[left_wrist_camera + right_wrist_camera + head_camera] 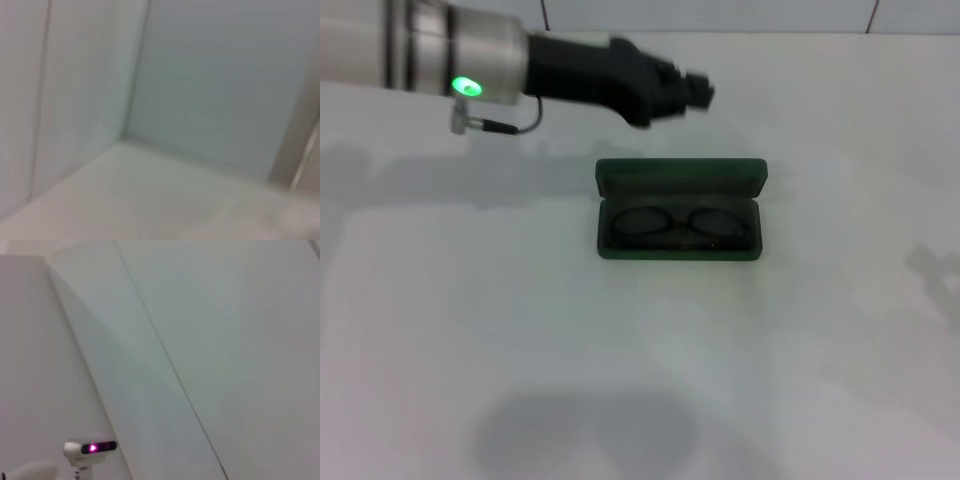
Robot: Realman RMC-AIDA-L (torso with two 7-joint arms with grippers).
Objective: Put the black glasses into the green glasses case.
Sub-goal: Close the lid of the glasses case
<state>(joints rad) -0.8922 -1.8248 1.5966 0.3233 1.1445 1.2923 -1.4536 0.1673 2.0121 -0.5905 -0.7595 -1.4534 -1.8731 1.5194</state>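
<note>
The green glasses case [680, 211] lies open on the white table in the head view, its lid standing up at the far side. The black glasses [678, 226] lie folded inside its lower half. My left gripper [695, 90] hangs above the table just beyond the case's far edge, clear of it and holding nothing that shows. My right gripper is out of view. Neither wrist view shows the case or the glasses.
The white table [470, 330] spreads on all sides of the case, with a wall at its far edge. The left wrist view shows a corner of table and wall [125, 137]. The right wrist view shows wall panels and a small device with a pink light [92, 448].
</note>
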